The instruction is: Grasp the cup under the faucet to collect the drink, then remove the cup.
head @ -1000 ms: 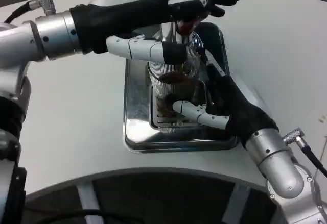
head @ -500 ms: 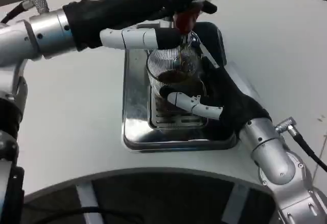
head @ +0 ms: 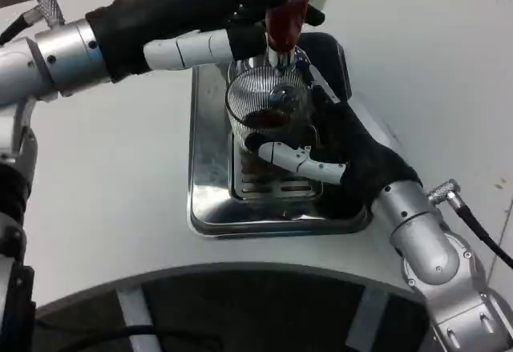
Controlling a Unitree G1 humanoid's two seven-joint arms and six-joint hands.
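A clear ribbed cup [head: 268,115] with dark drink in it stands over the drip tray [head: 210,208], right under the faucet spout [head: 278,62]. My right hand [head: 337,159] wraps around the cup from the right and holds it. My left hand [head: 248,7] reaches in from the left and rests open against the red tap handle [head: 282,22] above the cup. The cup's base is hidden behind my right fingers [head: 292,159].
The steel drip tray has a slotted grate [head: 268,188] in its middle and sits on the white round table [head: 104,176]. A black cable [head: 481,232] trails from my right wrist. Beyond the table's front edge lies dark floor.
The whole picture has shifted slightly, so the camera moved. The cup has risen a little toward the spout in my right hand, and my left hand stays on the tap handle.
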